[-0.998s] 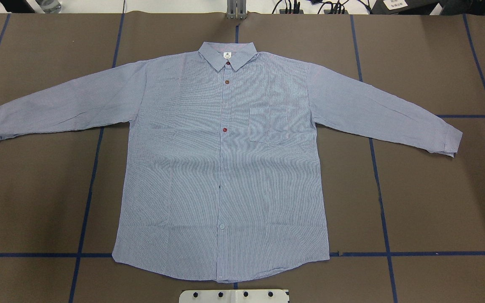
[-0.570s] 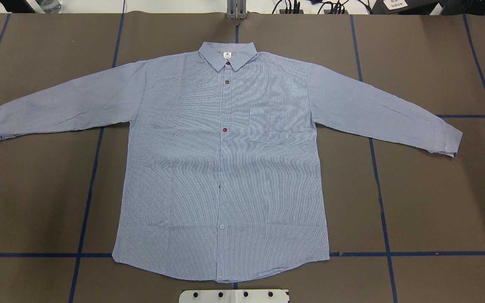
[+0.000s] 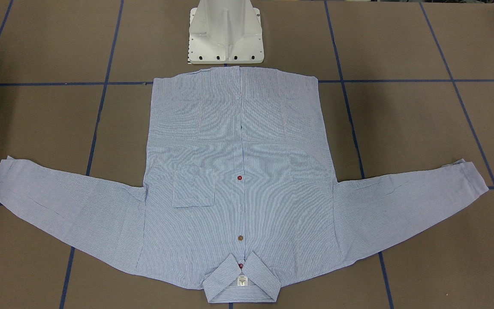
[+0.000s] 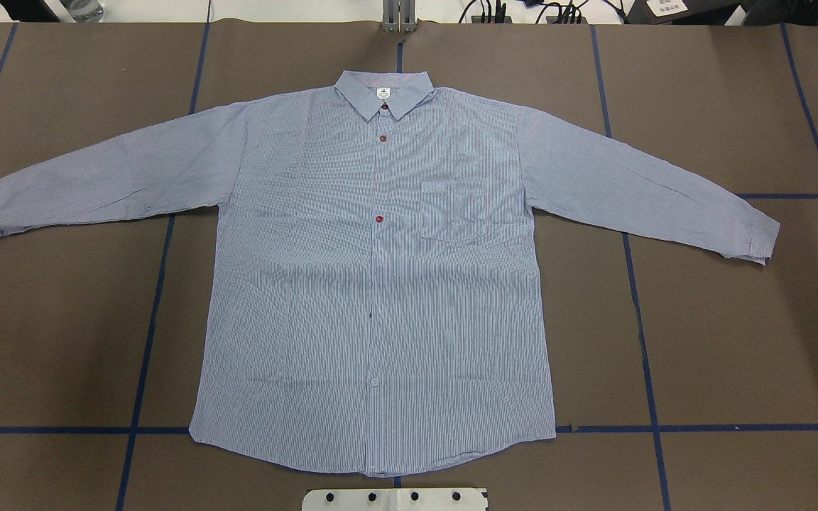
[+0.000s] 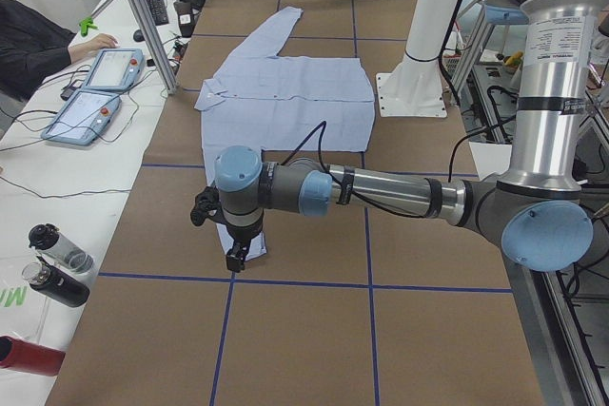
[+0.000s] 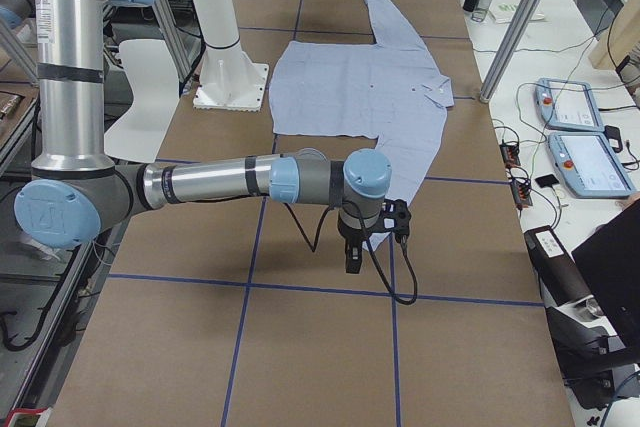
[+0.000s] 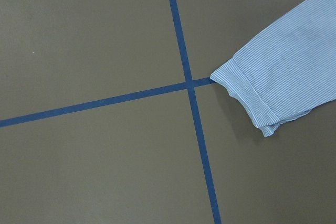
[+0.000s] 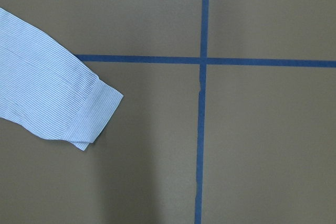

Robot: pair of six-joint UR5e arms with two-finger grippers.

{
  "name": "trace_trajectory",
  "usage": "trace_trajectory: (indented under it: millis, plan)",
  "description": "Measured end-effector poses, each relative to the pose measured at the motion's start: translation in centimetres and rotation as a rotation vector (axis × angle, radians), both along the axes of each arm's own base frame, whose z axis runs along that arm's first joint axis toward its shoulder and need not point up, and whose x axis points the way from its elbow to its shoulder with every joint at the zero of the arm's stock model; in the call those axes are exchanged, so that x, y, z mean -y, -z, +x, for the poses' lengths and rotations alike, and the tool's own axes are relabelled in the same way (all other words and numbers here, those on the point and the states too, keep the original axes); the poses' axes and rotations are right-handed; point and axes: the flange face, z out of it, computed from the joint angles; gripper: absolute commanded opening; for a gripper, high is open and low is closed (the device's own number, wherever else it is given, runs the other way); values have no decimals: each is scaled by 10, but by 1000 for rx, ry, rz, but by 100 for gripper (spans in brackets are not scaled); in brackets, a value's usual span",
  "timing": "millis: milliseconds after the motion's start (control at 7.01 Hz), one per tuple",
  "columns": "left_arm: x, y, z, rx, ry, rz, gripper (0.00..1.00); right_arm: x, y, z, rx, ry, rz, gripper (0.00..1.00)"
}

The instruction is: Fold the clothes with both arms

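Left gripper [image 5: 234,256]: only side camera shows it, so I can't tell its opening. It hangs above table, just outboard of left cuff [image 7: 251,97]; cuff lies free. Right gripper [image 6: 352,257]: same story by right cuff [image 8: 90,113].

Shirt [image 4: 380,284] flat, front up, sleeves spread wide.

My worries:
- pinch catching one cuff layer only
- fingers snagging brown table cover [image 4: 735,341]
- uneven lifts dragging shirt body, skewing fold

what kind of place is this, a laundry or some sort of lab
Probably a robotics lab, not a laundry: the left arm reaches over a brown table gridded with blue tape, with teach pendants beside it.
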Motion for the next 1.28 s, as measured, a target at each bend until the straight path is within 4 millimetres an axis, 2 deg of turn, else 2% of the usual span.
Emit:
trace_trajectory:
  millis: [143, 285, 570, 713, 998, 1284]
  plan:
    - [6, 12, 2, -1, -4, 37, 100, 7, -3, -8, 18, -15, 2, 100]
    - [8, 17, 4, -5, -8, 68, 100, 14, -12, -27, 34, -22, 10, 100]
    - [13, 29, 5, -8, -9, 107, 99, 23, -45, -72, 58, -17, 54, 100]
    - [16, 35, 5, -9, -8, 119, 100, 23, -54, -99, 61, -11, 70, 100]
    - [17, 43, 5, -7, -7, 133, 99, 19, -56, -147, 49, -19, 59, 100]
    - [17, 44, 5, -2, -4, 134, 99, 13, -53, -185, 52, -63, 14, 100]
